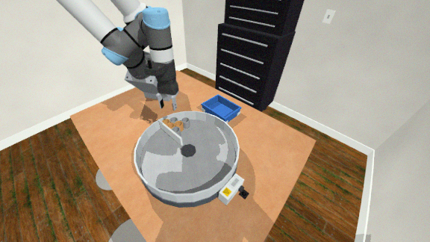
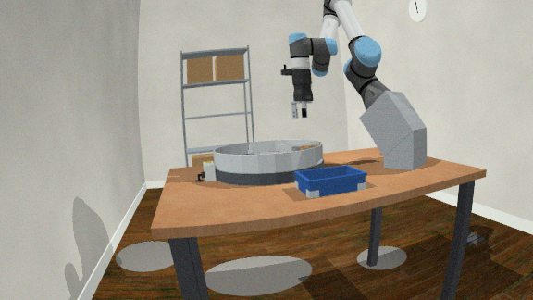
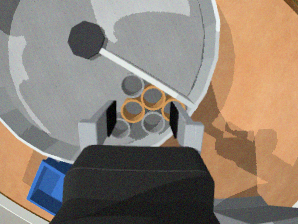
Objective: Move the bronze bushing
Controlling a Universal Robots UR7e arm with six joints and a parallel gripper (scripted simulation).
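Note:
The grey turntable (image 1: 203, 131) (image 2: 259, 163) (image 3: 50, 75) holds a cluster of several bushings near its rim. In the wrist view one bronze bushing (image 3: 122, 111) lies left of a second bronze bushing (image 3: 142, 97); a third is partly hidden by the right finger. Grey bushings stand around them: one above (image 3: 132, 76), one below (image 3: 153, 133), and one at lower left, partly behind the left finger. My gripper (image 1: 168, 107) (image 2: 299, 116) (image 3: 143, 112) is open and empty, high above the cluster, pointing down. The blue crate (image 1: 214, 113) (image 2: 330, 186) (image 3: 50, 187) is empty in the top view.
A thin white divider (image 1: 171, 132) (image 3: 145, 76) runs from the dark hub (image 1: 188, 150) (image 3: 86, 39) to the rim, beside the bushings. The turntable has a raised wall. A control box (image 1: 231, 189) (image 2: 209, 171) sits on its outer side, away from the crate.

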